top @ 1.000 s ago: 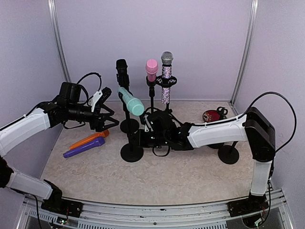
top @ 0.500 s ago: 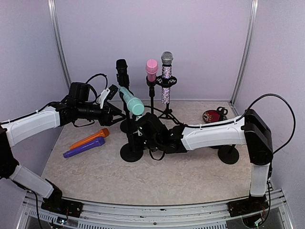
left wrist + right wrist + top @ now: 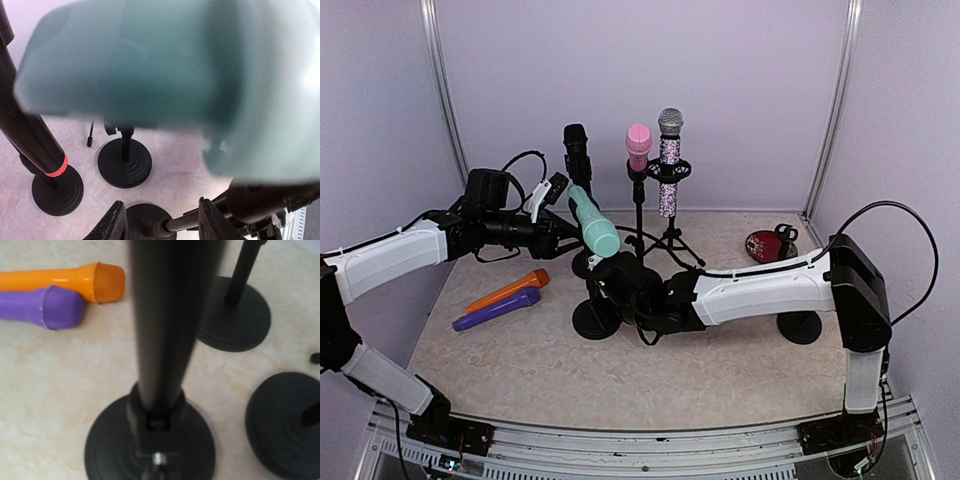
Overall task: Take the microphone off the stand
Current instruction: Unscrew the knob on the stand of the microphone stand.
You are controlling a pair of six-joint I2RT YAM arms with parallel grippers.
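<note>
The black round-based metal stand is pinched low on its pole by the right gripper. The teal plastic microphone, tilted atop it, is met by the left gripper, whose grip cannot be told. Neighbouring stands could be toppled by a skewed pull.

Six mics total. Four up in black metal stands: teal plastic microphone, black microphone, pink microphone, glittery silver microphone. Two flat on the desk: orange microphone, purple microphone. Plus one red round thing.
</note>
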